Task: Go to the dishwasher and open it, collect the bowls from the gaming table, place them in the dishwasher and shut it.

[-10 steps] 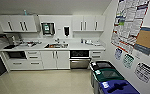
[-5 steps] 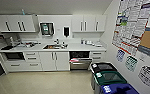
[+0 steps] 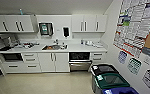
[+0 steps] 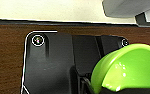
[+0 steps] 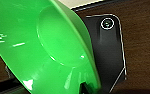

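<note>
A kitchenette fills the head view: at the far left a dark appliance (image 3: 12, 57) sits under a pale worktop (image 3: 86, 48), then white drawer fronts and cabinet doors (image 3: 54, 62), a steel sink (image 3: 52, 47) set into the worktop, and right of the doors the dishwasher (image 3: 79, 61), a grey stainless front whose door is shut, with a dark panel at the top. White wall cabinets (image 3: 14, 23) run above, the floor (image 3: 43, 83) is pale and smooth, and bins with black, green and blue lids (image 3: 108, 80) stand against the right wall beneath posters (image 3: 134, 27). In the left wrist view a small lime bowl (image 4: 127, 68), glossy plastic, lies tilted with its round opening facing the camera, above dark wood-grain. In the right wrist view the wide shallow green bowl (image 5: 41, 47) tips steeply on edge, its hollow towards the camera. Whether either end effector is apart or clamped cannot be told.
</note>
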### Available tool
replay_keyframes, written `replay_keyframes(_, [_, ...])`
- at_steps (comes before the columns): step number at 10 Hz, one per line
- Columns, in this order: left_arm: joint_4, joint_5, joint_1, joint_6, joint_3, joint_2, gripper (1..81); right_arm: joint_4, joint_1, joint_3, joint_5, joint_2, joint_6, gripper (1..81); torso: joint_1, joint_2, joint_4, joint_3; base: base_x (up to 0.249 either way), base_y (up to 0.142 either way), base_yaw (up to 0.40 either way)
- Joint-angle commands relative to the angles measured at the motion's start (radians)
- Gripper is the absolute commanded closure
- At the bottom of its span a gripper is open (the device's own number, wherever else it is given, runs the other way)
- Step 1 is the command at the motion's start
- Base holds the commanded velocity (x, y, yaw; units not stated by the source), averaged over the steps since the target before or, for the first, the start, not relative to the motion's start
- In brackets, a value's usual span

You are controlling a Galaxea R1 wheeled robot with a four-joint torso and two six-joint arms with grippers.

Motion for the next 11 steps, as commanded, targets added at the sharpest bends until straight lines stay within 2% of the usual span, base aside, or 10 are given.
replay_keyframes(1, [0.003, 0.037, -0.055, -0.001, 0.004, -0.005, 81.1, -0.016, 0.048, 0.003, -0.040, 0.002, -0.007, 81.1, 0.000, 0.000, 0.000, 0.000, 0.125, 0.061, 0.000])
replay_keyframes(11, [0.004, 0.037, -0.055, -0.001, 0.004, -0.004, 81.1, -0.022, 0.048, 0.003, -0.042, 0.004, -0.008, 81.1, 0.000, 0.000, 0.000, 0.000, 0.117, 0.071, 0.000])
